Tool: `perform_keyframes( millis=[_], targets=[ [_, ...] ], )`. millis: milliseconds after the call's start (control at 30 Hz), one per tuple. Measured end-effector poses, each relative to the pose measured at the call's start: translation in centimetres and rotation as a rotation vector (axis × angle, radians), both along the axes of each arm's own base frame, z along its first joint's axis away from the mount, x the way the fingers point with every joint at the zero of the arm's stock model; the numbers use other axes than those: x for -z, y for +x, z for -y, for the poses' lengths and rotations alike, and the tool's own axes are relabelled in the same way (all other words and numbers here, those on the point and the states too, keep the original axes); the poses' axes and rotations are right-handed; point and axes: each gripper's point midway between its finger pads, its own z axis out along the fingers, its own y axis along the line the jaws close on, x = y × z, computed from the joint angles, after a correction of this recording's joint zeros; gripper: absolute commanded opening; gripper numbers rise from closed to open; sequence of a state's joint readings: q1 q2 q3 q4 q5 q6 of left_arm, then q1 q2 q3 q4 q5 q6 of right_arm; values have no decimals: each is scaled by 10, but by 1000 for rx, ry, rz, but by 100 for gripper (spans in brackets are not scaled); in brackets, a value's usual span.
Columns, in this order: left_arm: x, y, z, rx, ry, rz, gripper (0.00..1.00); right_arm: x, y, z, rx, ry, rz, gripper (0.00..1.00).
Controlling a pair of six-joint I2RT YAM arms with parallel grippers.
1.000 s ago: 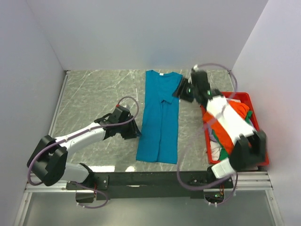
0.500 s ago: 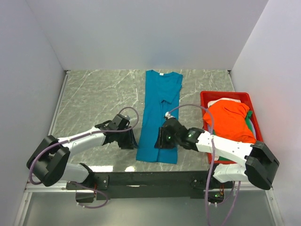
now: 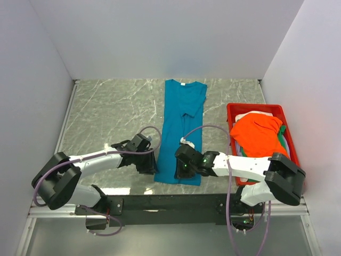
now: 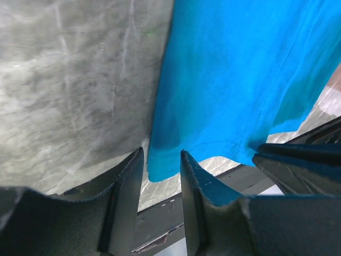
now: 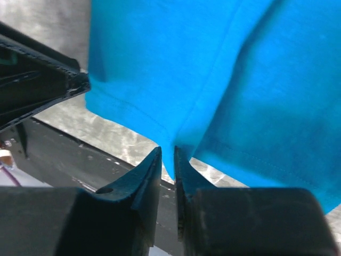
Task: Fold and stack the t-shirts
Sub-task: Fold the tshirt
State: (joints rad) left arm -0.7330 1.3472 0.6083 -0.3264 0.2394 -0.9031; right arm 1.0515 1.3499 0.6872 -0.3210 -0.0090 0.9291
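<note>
teal-blue t-shirt (image 3: 184,120) lies flat on the grey marbled surface (image 3: 112,106), collar at the far end and hem at the near edge. it forms a long narrow strip with a sleeve turned in over the middle, so the lengthwise folds appear complete.

the remaining shirts sit in the red bin (image 3: 233,109) at the right. the orange t-shirt (image 3: 258,136) is on top, with the green t-shirt (image 3: 282,129) and white t-shirt (image 3: 249,115) showing at its edges.

**step in hand (judged):** taking hold of the hem for the crosswise fold.

- the left end effector (image 3: 151,163) is low at the near left corner of the hem. in the left wrist view its fingers (image 4: 125,202) stand moderately apart, with the corner of the cloth in the gap and not pinched.
- the right end effector (image 3: 182,169) is low on the hem further right. in the right wrist view its fingers (image 5: 146,181) stand at a narrow slit with the hem edge at the tips. it is not possible to tell whether the cloth is gripped.

**next move calls for:**

1. both end effectors must clamp on the hem and take every layer.
2. both arms should lift together, keeping the hem level and taut.
3. the hem is then carried toward the collar and laid down square, so the folded strip does not open out.
</note>
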Motion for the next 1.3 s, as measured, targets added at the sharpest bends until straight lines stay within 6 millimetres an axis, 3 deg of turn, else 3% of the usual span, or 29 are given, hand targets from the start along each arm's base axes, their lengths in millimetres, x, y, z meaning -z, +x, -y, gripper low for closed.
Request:
perform_keyframes(
  millis=[133,300,500,633,800,933,1000,1133,1300],
  targets=[
    [4,-3,3,16,2,-6,40,12,-5,3,0,-22,-19,11],
    [7,-8,3,24,4,-18,40,26,-14,6,-11,-46,-48,11],
    [7,-13,7,46,-9,-25,38,27,-15,7,-12,-50,-49,12],
    [9,-16,8,56,-12,-33,33,22,-11,17,12,-77,-27,18],
    [11,-19,7,61,-16,-41,18,-9,4,37,102,-37,33,48],
    [11,-21,8,70,-17,-47,8,-28,14,62,193,36,63,50],
    [11,-22,9,75,-18,-48,1,-24,12,79,232,38,49,50],
    [11,-24,10,78,-18,-49,1,-2,-6,104,259,-6,-31,48],
    [7,-26,12,86,-30,-41,1,19,-31,118,265,-25,-122,48]
  ],
)
